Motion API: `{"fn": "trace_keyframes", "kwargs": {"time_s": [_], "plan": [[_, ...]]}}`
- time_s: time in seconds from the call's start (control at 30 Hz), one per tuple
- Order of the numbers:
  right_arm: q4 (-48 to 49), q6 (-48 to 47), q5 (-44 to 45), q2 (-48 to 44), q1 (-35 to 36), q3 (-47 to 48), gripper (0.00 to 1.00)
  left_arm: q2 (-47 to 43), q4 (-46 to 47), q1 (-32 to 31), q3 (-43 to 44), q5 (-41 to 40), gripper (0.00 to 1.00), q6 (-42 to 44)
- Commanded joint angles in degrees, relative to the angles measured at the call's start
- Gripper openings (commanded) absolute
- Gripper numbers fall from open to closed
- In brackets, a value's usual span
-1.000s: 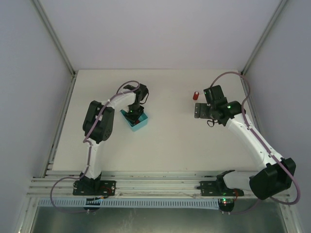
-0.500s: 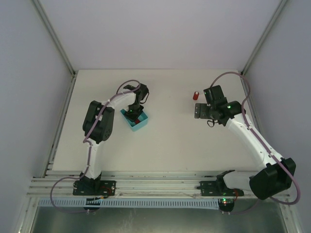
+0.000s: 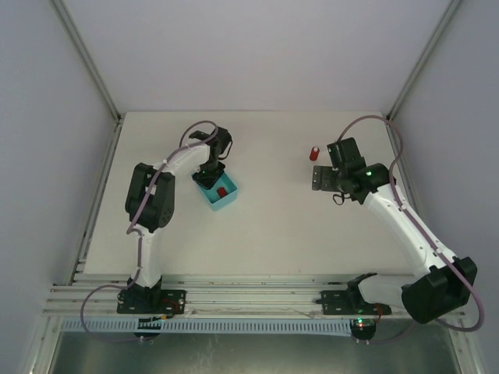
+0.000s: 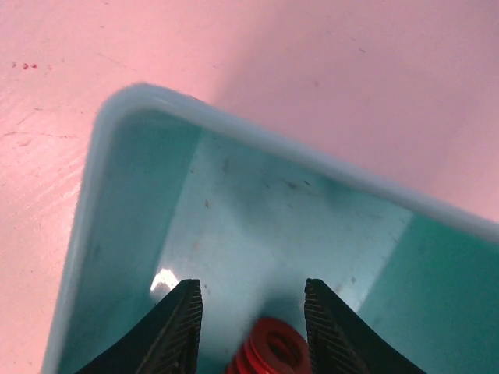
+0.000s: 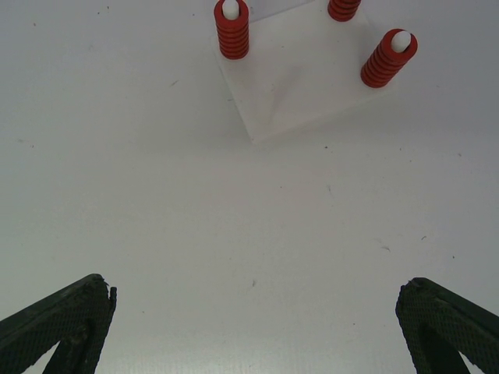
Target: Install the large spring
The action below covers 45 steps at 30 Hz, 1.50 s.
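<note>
A red large spring (image 4: 269,354) lies in a teal bin (image 4: 125,202), between my left gripper's (image 4: 251,323) fingers; there is a gap on its left side and the jaws stand apart. In the top view the left gripper (image 3: 209,173) is at the bin's (image 3: 212,199) far-left corner and the spring (image 3: 222,191) shows inside. A white base plate (image 5: 304,86) carries red springs on white pegs (image 5: 231,27), one at the right (image 5: 388,58). My right gripper (image 5: 253,327) is wide open and empty above the table near the plate. It also shows in the top view (image 3: 320,179).
A red spring on the plate (image 3: 314,152) shows right of centre on the table in the top view. Grey enclosure walls stand on three sides. A rail (image 3: 249,300) runs along the near edge.
My left gripper has shifted back and to the left over the bin, so the red spring inside now shows in the top view. The right arm has not moved.
</note>
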Motion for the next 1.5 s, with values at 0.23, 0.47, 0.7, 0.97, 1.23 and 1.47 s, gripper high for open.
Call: {"fn": "trace_keyframes", "kwargs": {"time_s": [0.23,0.47,0.7,0.97,1.23,1.47], "plan": [[-0.79,0.60,0.63,-1.07,0.23,-0.59,1.00,-10.34,2.16,-1.11,-1.21,4.28,0.46,25.59],[-0.18,0.85,0.41,-0.21,0.23,-0.41,1.00,-15.01,4.24,-1.08,-8.33,8.29,0.42,27.79],[-0.01,1.22,0.26,0.58,0.19,-0.08,1.00,-14.56,8.83,-1.10,-12.44,13.39,0.42,27.58],[-0.15,1.31,0.72,0.73,0.24,0.11,1.00,-10.11,6.59,-1.08,-10.91,12.84,0.46,26.95],[-0.32,1.31,1.25,0.98,0.24,0.10,1.00,-7.20,12.47,-1.08,-13.11,15.44,0.47,26.16],[-0.81,1.24,1.81,0.81,0.24,0.15,1.00,-4.71,13.34,-0.91,-14.14,13.79,0.46,27.31]]}}
